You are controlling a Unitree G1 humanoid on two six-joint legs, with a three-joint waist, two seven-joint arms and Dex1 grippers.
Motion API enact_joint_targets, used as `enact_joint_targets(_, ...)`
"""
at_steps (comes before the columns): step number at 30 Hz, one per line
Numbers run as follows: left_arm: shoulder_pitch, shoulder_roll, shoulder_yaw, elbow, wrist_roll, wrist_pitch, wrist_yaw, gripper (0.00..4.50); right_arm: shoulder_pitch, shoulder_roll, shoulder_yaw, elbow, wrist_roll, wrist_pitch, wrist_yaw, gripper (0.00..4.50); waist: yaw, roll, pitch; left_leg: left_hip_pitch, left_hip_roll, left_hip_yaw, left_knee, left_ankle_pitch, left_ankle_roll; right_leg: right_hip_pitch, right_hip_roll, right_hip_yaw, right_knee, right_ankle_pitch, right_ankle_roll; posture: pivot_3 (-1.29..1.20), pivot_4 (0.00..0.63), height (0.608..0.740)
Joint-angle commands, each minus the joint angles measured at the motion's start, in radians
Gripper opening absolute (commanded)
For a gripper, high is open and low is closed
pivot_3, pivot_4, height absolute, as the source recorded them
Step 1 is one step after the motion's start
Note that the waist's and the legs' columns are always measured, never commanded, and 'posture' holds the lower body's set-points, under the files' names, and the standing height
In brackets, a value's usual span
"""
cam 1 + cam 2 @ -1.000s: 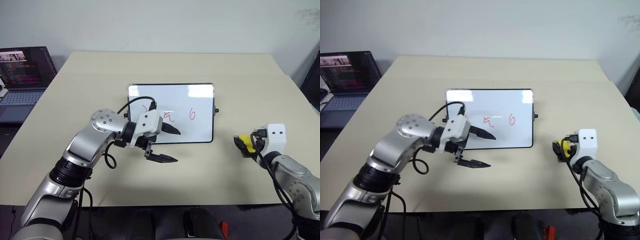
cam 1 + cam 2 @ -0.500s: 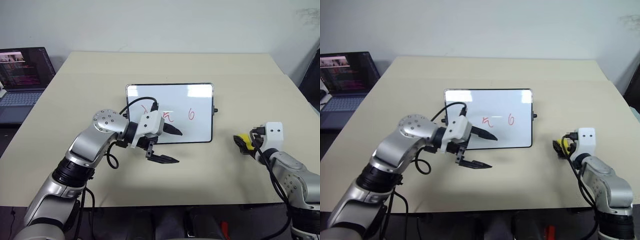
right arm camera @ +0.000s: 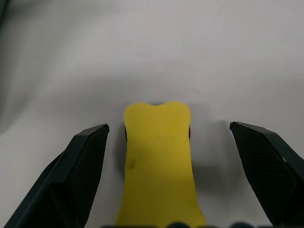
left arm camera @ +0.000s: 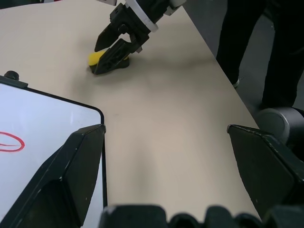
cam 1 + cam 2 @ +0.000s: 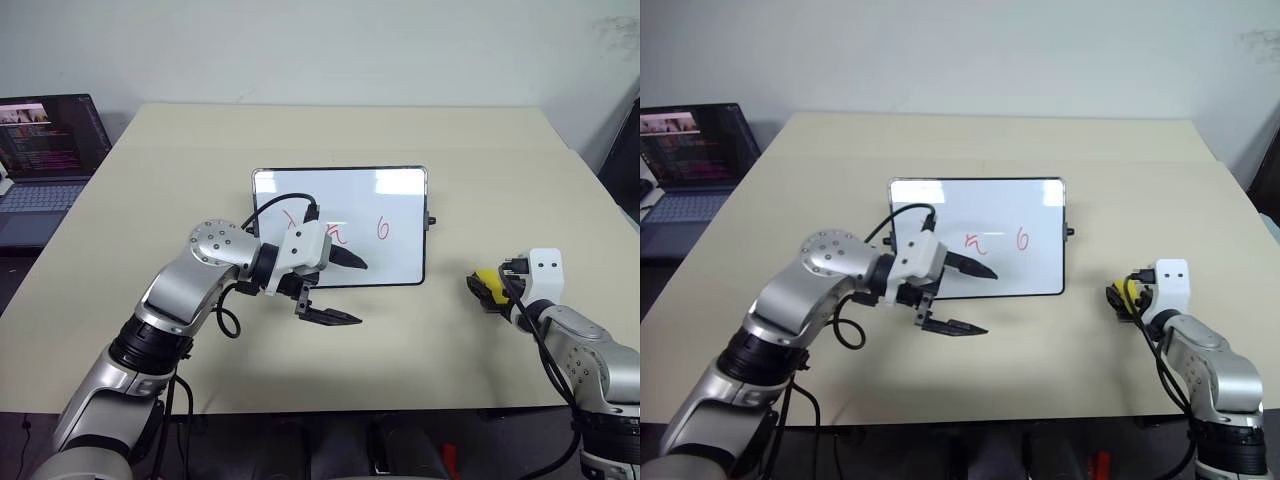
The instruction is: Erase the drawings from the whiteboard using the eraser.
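The whiteboard (image 5: pixel 370 192) stands mid-table with red drawings (image 5: pixel 383 228) on it. The leftmost mark is partly hidden behind my left wrist. My left gripper (image 5: pixel 345 290) hovers open over the board's near edge, pointing right, with nothing between its fingers. The yellow eraser (image 5: pixel 487 277) rests on the table to the right of the board. My right gripper (image 5: pixel 481 291) is open and straddles it. In the right wrist view the eraser (image 3: pixel 159 161) lies between both fingers (image 3: pixel 83 161), with a gap on each side.
An open laptop (image 5: pixel 45 150) sits on a separate surface at the far left. A person's dark-trousered legs (image 4: pixel 270 42) stand past the table's near edge. The tabletop (image 5: pixel 400 350) is bare in front of the board.
My right gripper has sunk slightly lower around the eraser, staying open. The left arm and the board have not moved.
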Motion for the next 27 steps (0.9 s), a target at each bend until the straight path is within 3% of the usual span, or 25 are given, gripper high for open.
enact_joint_targets(1, -0.01, -0.013, 0.024, -0.024, 0.0, -0.018, 0.013, 4.5, -0.017, -0.003, -0.015, -0.001, -0.008, -0.024, 0.017, 3.85, 0.0, 0.0, 0.0, 0.0, 0.0, 0.0, 0.0, 0.0, 0.0, 0.0, 0.0, 0.0, 0.0, 0.0, 0.0, 0.0, 0.15, 0.74)
enact_joint_targets(8, 0.0, -0.013, 0.026, -0.033, 0.003, -0.014, 0.023, 4.5, -0.025, 0.014, -0.025, 0.02, -0.011, -0.029, 0.025, 1.46, 0.0, 0.0, 0.0, 0.0, 0.0, 0.0, 0.0, 0.0, 0.0, 0.0, 0.0, 0.0, 0.0, 0.0, -0.001, 0.0, 0.15, 0.74)
enact_joint_targets(27, 0.132, 0.022, 0.121, -0.116, -0.053, 0.116, 0.126, 4.5, -0.013, 0.048, -0.048, -0.016, 0.006, -0.024, 0.027, 1.42, -0.002, 0.0, 0.0, 0.001, 0.001, 0.0, 0.0, 0.0, 0.0, 0.0, 0.0, 0.0, 0.001, 0.002, -0.003, 0.0, 0.15, 0.74)
